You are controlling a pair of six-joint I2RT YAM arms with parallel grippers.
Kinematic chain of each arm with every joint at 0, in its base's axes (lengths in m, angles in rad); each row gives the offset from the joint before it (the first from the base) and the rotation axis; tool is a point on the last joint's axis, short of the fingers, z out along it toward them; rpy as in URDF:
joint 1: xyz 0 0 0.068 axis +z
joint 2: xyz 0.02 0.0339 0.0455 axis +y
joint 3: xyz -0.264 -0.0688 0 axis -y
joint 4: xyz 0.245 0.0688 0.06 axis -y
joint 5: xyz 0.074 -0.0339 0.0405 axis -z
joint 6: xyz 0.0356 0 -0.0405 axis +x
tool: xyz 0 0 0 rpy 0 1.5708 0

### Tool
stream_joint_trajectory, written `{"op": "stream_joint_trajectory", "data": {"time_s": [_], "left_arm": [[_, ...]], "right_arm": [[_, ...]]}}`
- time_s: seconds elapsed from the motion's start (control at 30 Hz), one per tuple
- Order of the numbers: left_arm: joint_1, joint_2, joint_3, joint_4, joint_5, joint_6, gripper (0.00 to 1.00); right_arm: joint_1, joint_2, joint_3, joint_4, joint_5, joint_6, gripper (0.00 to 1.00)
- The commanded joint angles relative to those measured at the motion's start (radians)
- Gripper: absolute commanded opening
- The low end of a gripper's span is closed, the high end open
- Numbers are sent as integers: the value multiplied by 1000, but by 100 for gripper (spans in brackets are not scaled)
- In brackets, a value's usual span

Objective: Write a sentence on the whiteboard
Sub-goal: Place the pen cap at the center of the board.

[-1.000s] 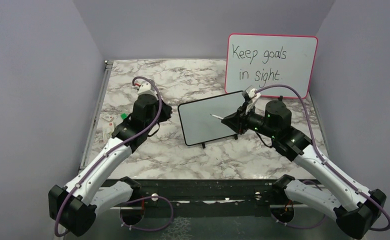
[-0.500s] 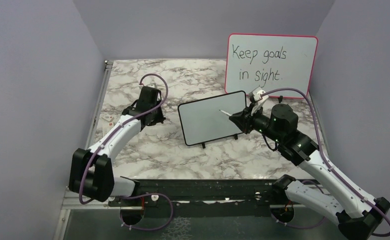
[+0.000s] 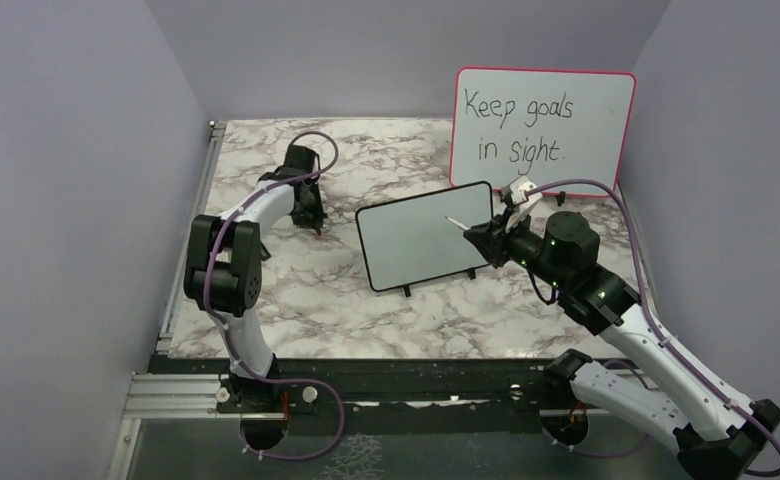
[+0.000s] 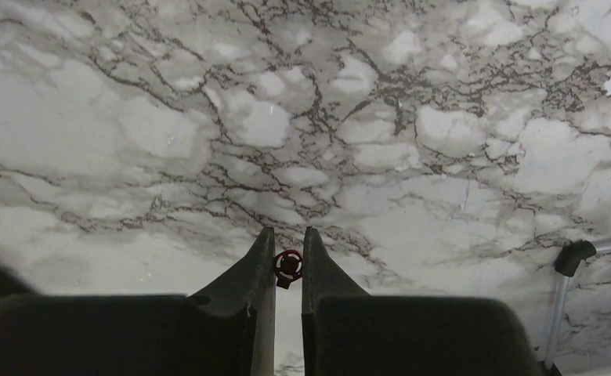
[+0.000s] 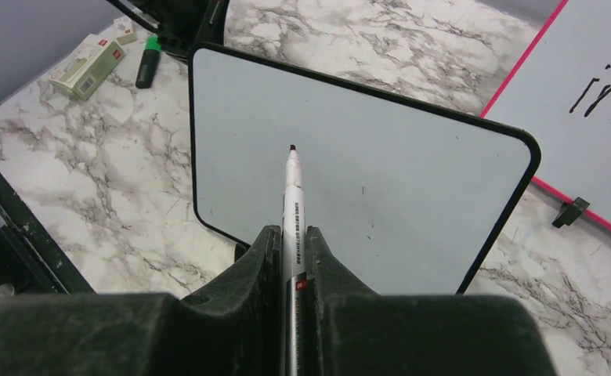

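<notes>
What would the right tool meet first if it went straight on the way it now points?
The blank face of the small black-framed white board. The white marker with a dark tip, clamped in the right tool, would touch first, though the gap is hard to judge.

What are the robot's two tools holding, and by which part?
The right tool pinches a white marker by its barrel, tip free. The left tool pinches a small red round piece; which part cannot be told.
</notes>
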Motion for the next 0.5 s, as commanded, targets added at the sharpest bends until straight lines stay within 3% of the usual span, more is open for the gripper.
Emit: {"op": "stream_joint_trajectory", "data": {"time_s": [0.0,0.47], "left_arm": [[17,72,102,-68,18,57,0],[26,152,142,-66,-33,76,34]], "right_arm": [[-1,-16,-9,-8,28,-13,0],[-1,-7,-5,-19,38,-13,0]]}}
